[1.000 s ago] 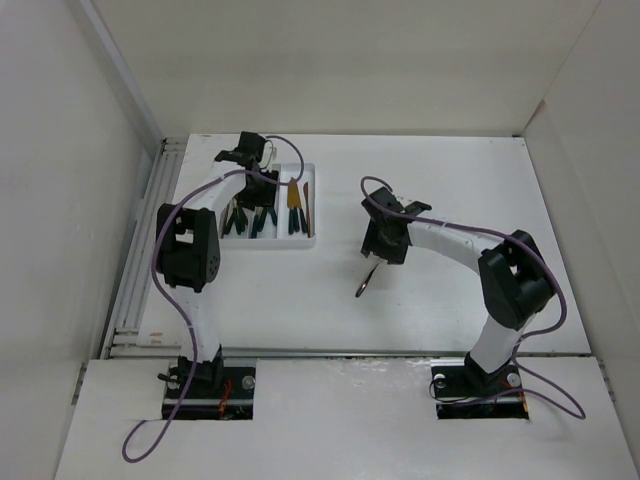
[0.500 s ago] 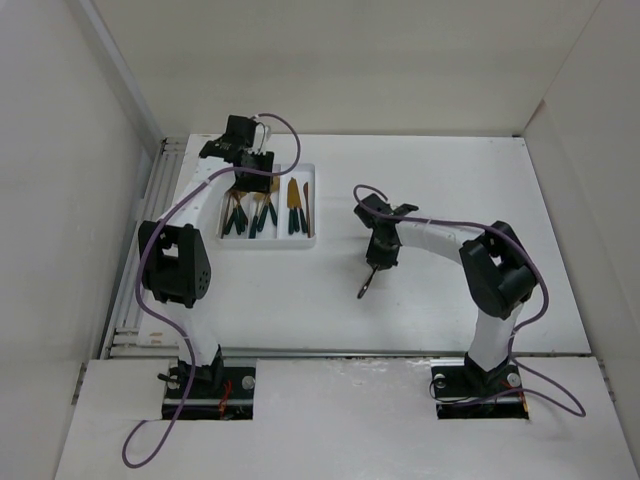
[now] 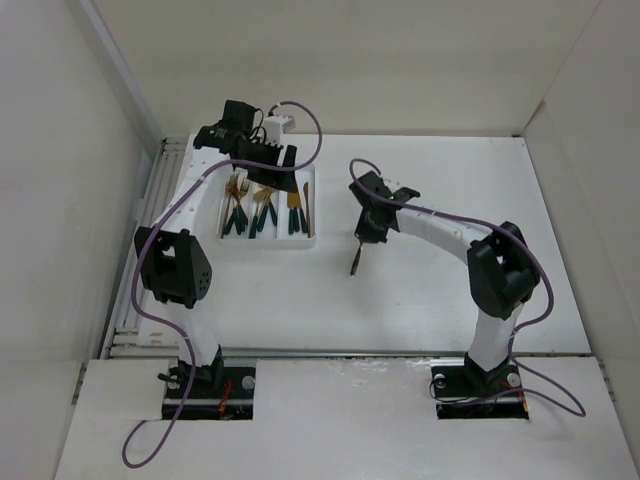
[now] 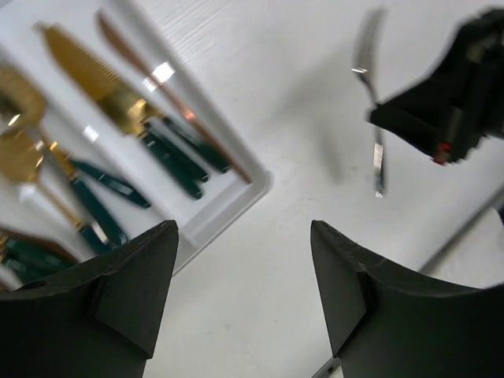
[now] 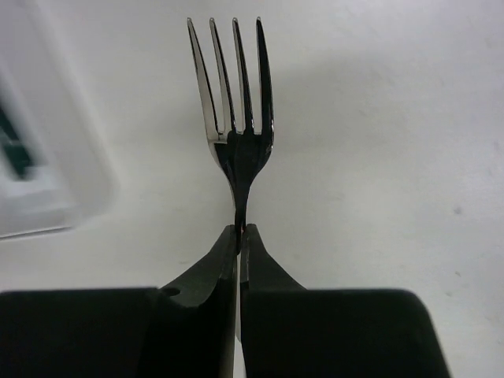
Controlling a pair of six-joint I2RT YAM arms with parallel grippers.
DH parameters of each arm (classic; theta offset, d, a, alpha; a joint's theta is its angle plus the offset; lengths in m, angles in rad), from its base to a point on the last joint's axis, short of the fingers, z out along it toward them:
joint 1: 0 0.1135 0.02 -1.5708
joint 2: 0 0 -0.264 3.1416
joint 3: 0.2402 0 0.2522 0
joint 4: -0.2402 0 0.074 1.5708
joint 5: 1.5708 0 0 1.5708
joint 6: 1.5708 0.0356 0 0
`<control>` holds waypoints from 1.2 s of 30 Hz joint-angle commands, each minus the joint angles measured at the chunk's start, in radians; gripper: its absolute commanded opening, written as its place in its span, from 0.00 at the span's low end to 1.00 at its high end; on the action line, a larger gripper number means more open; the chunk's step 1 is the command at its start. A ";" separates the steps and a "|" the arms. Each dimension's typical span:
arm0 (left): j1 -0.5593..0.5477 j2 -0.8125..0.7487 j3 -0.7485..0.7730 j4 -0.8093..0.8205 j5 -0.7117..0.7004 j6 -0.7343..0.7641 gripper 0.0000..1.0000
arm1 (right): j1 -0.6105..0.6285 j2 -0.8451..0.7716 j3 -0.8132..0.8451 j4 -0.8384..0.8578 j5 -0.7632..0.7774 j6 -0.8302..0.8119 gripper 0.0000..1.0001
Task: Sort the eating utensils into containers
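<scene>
As set against a second earlier, shows the silver fork [image 5: 240,150] carried leftward across mid-desk toward the white cutlery tray [image 3: 270,243], hanging clear of the surface. Pinched at the neck by the right gripper [image 5: 239,234], jaws fully closed on it. Shows the left gripper [image 4: 240,260] raised higher over the tray's far end, fingers spread, holding nothing. Leaves the tray's compartments partly overhung by that gripper; suggests delivery of this fork next.
</scene>
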 commanded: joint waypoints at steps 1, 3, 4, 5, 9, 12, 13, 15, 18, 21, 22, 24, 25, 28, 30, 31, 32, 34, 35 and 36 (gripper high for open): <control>-0.047 -0.081 0.101 -0.113 0.298 0.138 0.65 | 0.004 -0.121 0.155 0.149 0.010 -0.062 0.00; -0.096 -0.104 0.121 -0.134 0.346 0.187 0.65 | 0.004 -0.130 0.203 0.209 -0.043 -0.098 0.00; -0.115 -0.115 0.121 -0.135 0.355 0.197 0.67 | 0.004 -0.141 0.219 0.242 -0.059 -0.110 0.00; -0.147 -0.136 0.121 -0.135 0.355 0.197 0.67 | 0.004 -0.150 0.233 0.253 -0.080 -0.110 0.00; -0.201 -0.158 0.084 -0.135 0.355 0.209 0.69 | 0.004 -0.193 0.241 0.335 -0.129 -0.110 0.00; -0.227 -0.158 0.084 -0.135 0.346 0.188 0.70 | 0.004 -0.238 0.209 0.421 -0.151 -0.098 0.00; -0.227 -0.158 0.093 -0.122 0.346 0.172 0.70 | 0.004 -0.238 0.197 0.430 -0.151 -0.098 0.00; -0.238 -0.147 0.094 -0.109 0.335 0.136 0.70 | 0.004 -0.248 0.197 0.439 -0.161 -0.089 0.00; -0.247 -0.136 0.103 -0.075 0.265 0.096 0.69 | 0.004 -0.258 0.197 0.448 -0.189 -0.080 0.00; -0.247 -0.127 0.094 -0.049 0.196 0.071 0.62 | 0.013 -0.267 0.187 0.448 -0.189 -0.080 0.00; -0.247 -0.127 0.094 -0.040 0.172 0.056 0.60 | 0.013 -0.267 0.178 0.448 -0.198 -0.080 0.00; -0.247 -0.127 0.069 0.002 0.148 0.033 0.58 | 0.013 -0.278 0.169 0.458 -0.198 -0.080 0.00; -0.236 -0.127 0.060 0.016 0.138 0.033 0.56 | 0.013 -0.288 0.158 0.458 -0.198 -0.070 0.00; -0.236 -0.150 0.060 0.036 0.118 0.022 0.56 | 0.013 -0.311 0.135 0.458 -0.188 -0.070 0.00; -0.236 -0.150 0.049 0.036 0.107 0.022 0.56 | 0.013 -0.311 0.126 0.458 -0.188 -0.070 0.00; -0.236 -0.150 0.049 0.036 0.107 0.033 0.56 | 0.013 -0.320 0.126 0.458 -0.188 -0.070 0.00; -0.236 -0.137 0.049 0.024 0.107 0.033 0.56 | 0.013 -0.321 0.126 0.458 -0.188 -0.070 0.00; -0.236 -0.121 0.038 0.010 0.136 0.045 0.55 | 0.013 -0.321 0.126 0.468 -0.200 -0.061 0.00; -0.236 -0.109 0.026 0.010 0.148 0.045 0.54 | 0.013 -0.321 0.126 0.468 -0.200 -0.052 0.00; -0.236 -0.100 0.026 0.010 0.168 0.045 0.54 | 0.013 -0.321 0.126 0.480 -0.211 -0.052 0.00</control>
